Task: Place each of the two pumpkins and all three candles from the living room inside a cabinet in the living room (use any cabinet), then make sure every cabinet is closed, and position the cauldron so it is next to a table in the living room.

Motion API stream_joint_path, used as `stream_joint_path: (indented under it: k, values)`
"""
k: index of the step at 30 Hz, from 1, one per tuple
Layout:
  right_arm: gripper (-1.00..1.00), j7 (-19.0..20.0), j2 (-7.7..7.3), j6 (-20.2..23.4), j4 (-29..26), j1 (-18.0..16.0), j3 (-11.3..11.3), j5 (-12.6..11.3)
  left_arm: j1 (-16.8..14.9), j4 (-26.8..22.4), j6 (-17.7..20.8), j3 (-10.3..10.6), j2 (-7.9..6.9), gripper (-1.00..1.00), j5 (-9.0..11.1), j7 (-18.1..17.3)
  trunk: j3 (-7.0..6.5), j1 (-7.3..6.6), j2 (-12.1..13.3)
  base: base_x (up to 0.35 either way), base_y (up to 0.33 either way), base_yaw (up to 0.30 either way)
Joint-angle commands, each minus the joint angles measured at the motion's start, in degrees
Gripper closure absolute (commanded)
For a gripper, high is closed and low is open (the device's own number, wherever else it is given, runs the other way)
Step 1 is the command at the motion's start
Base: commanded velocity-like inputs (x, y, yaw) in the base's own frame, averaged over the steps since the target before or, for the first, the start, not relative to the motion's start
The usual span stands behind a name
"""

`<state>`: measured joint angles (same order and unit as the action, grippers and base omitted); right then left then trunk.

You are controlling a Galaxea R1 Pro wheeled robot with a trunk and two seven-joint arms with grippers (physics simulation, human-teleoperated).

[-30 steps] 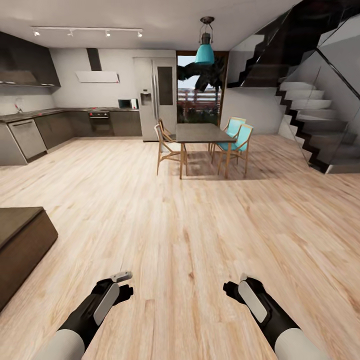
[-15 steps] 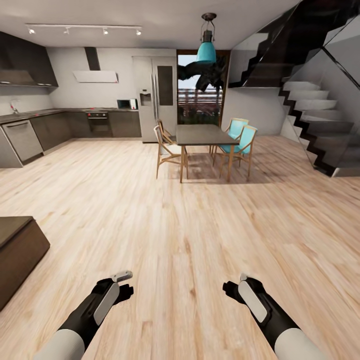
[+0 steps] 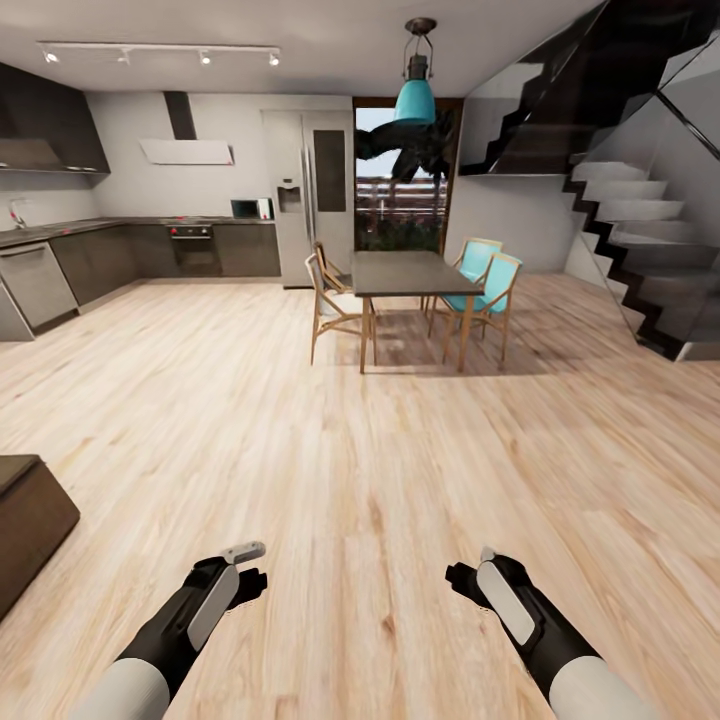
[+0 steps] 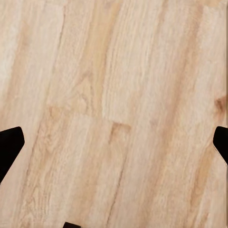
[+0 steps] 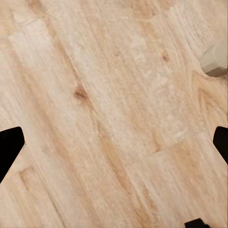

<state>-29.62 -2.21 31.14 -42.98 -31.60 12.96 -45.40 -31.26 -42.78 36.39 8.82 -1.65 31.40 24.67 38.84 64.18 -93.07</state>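
Hovering low, both arms forward.

I see a dark unit (image 3: 25, 525) cut off at the head view's left edge. Both wrist views clip my fingers (image 4: 9, 145) to 2 black tips at the edges.

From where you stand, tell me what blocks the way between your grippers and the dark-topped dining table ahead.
Nothing visible does. Bare pale wood plank floor runs from the left gripper and right gripper to the dark-topped dining table. Its wooden chairs and turquoise chairs flank its sides; the dark brown low unit sits off left.
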Motion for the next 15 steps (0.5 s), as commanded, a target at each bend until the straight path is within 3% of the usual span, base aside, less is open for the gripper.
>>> stream_joint_path:
  k: [1,15]
  values:
    - [-1.00,-0.54,-0.08,0.07,-0.09,-0.04,0.30,-0.55,-0.03,-0.07,0.09,0.32,-0.08,-1.00,0.60,0.55,0.06,0.03,-0.03,0.340,0.000,0.000]
    - [-1.00,-0.53,-0.08,0.07,-0.15,-0.04,0.23,-0.57,-0.03,-0.05,0.08,0.37,-0.09,-1.00,0.59,0.55,0.06,0.03,-0.03,0.340,0.000,0.000]
